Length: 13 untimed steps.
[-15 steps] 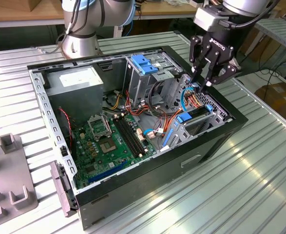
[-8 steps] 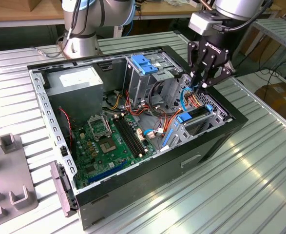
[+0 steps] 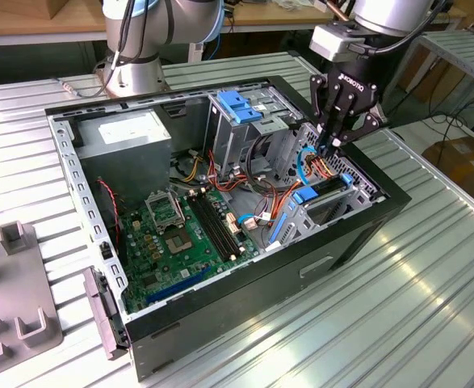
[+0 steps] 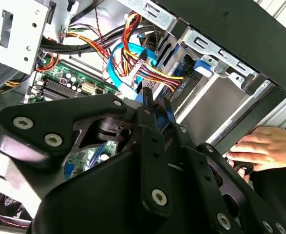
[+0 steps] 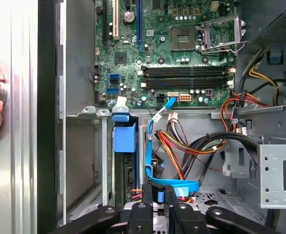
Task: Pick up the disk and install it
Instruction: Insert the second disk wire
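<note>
Disk, stiff, fairly heavy and likely shock-sensitive, sits edge-up in the computer case's drive bay, the tool nearly shut at the blue flat cable beside it.

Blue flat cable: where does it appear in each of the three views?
Exterior view: the blue flat cable loops under the claw.
Second wrist view: it curves beside the red-yellow wires.
First wrist view: it runs from the motherboard to the claw.
Shared landmark: the green motherboard.
</note>
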Each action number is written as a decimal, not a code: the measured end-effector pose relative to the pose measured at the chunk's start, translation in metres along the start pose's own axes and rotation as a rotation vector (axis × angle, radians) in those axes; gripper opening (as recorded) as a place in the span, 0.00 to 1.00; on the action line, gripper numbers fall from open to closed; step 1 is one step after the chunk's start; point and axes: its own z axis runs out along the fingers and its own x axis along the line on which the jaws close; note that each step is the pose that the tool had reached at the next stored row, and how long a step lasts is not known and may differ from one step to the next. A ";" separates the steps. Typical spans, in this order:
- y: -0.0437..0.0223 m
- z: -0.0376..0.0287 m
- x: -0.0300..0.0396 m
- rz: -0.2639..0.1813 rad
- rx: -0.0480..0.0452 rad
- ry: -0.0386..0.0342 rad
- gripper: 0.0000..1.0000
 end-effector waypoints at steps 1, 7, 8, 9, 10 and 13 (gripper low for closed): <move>0.0000 0.0001 -0.0001 0.000 0.0002 0.0062 0.22; 0.0000 0.0014 -0.0010 0.003 0.0031 0.1203 0.29; -0.0001 0.0020 -0.0011 0.003 0.0032 0.1243 0.29; -0.0001 0.0023 -0.0012 0.004 0.0032 0.1258 0.27; -0.0001 0.0028 -0.0012 0.004 0.0032 0.1260 0.27; -0.0002 0.0057 -0.0015 0.003 0.0032 0.1258 0.16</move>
